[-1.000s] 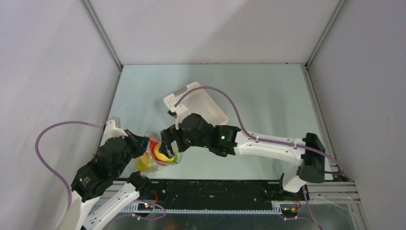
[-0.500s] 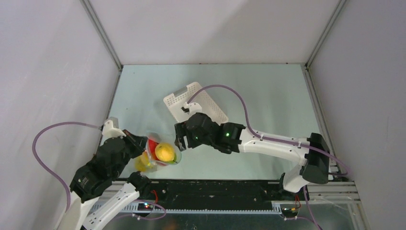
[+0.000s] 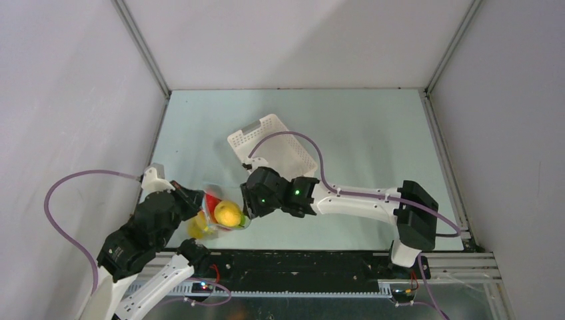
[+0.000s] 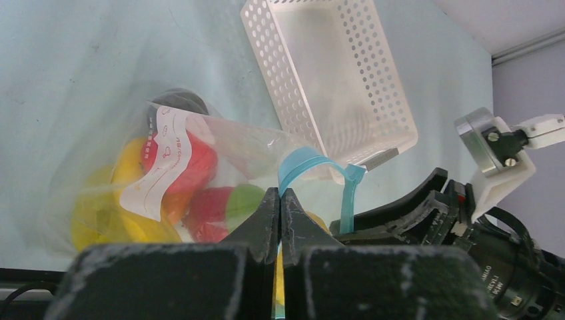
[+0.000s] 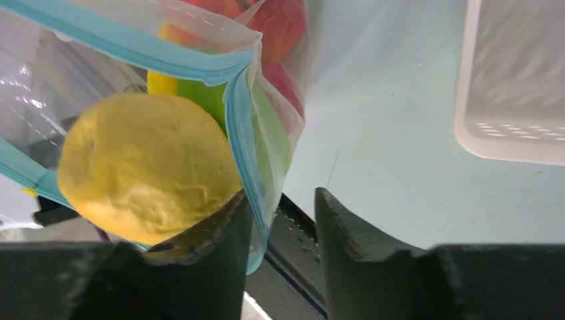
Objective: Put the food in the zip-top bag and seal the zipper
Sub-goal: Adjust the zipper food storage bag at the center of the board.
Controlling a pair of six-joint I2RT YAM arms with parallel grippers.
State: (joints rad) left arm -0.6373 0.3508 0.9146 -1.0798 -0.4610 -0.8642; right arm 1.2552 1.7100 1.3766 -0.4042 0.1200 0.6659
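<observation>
Right gripper brought back against clear crinkly zip-top bag, fingers parted astride light-blue zipper strip; left gripper clenched on strip; sealing judged next.

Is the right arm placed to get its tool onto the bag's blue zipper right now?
Probably yes. The right tool is open, and the zipper hangs just inside its gap against one finger. The lemon bulging in the mouth may crowd the pinch.

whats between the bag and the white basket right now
Only bare table. The right wrist view shows that stretch between the zip-top bag and the basket, with nothing lying on it.
</observation>
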